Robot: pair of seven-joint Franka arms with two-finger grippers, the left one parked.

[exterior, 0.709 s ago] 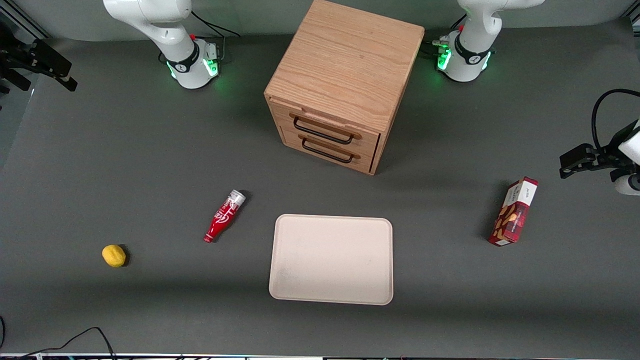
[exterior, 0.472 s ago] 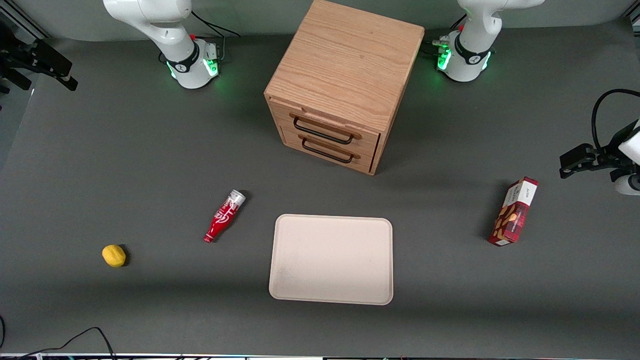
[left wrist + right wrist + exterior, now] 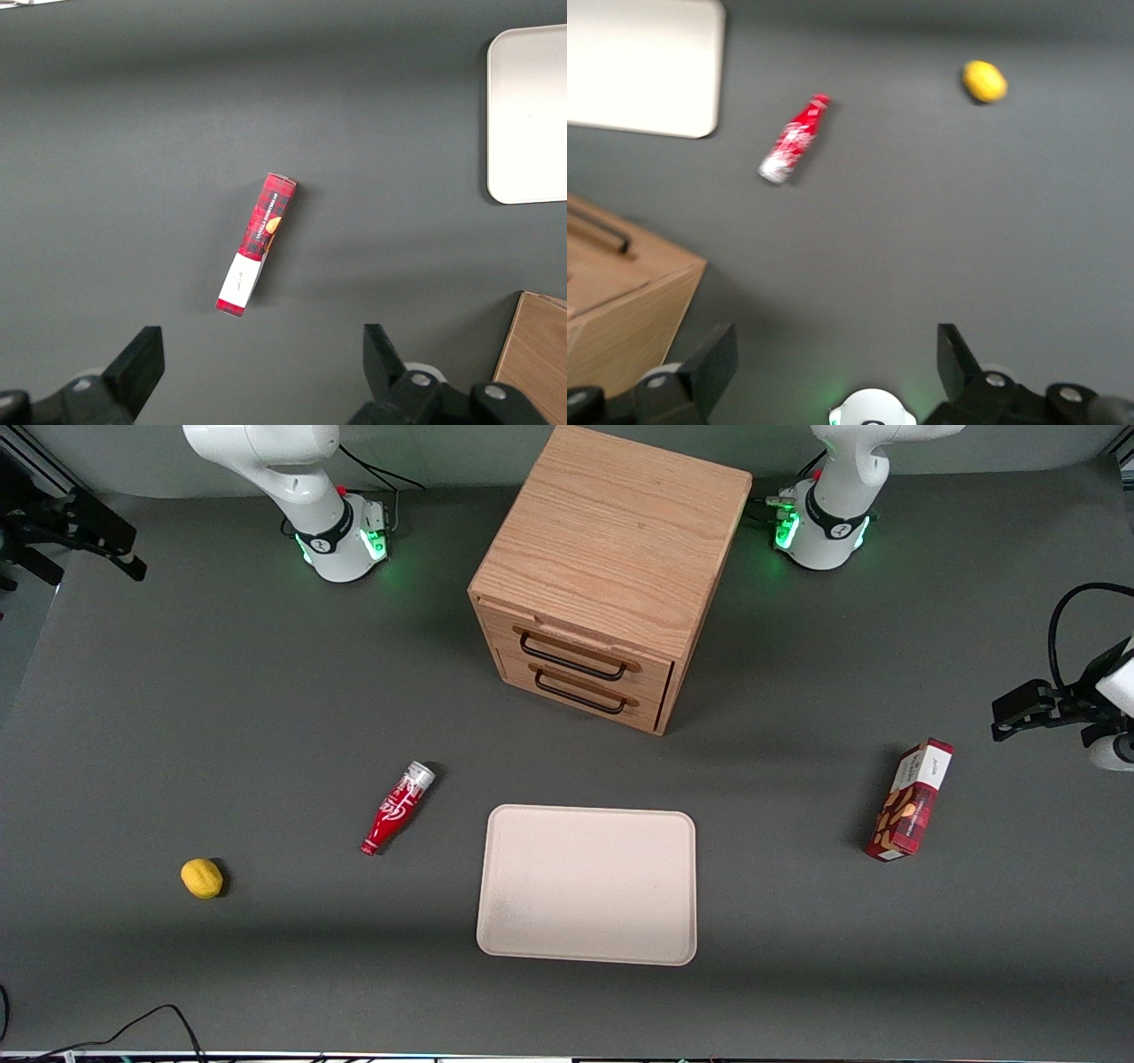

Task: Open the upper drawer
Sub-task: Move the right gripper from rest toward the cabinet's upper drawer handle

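The oak cabinet (image 3: 611, 540) stands at the back middle of the table, its two drawers facing the front camera. The upper drawer (image 3: 642, 657) is pushed in flush, and its thin black wire handle (image 3: 571, 657) sits just above the matching lower drawer (image 3: 649, 695). My gripper (image 3: 106, 545) hangs open and empty high over the working arm's end of the table, far sideways from the cabinet. In the right wrist view the gripper (image 3: 835, 354) has its fingers (image 3: 713, 354) spread wide above the dark table, with a corner of the cabinet (image 3: 620, 292) beside them.
A red bottle (image 3: 397, 808) and a lemon (image 3: 202, 878) lie nearer the front camera, toward the working arm's end. A pale tray (image 3: 587, 884) lies in front of the cabinet. A red box (image 3: 911, 800) stands toward the parked arm's end.
My gripper has shifted slightly toward the cabinet. Both drawers have stayed shut.
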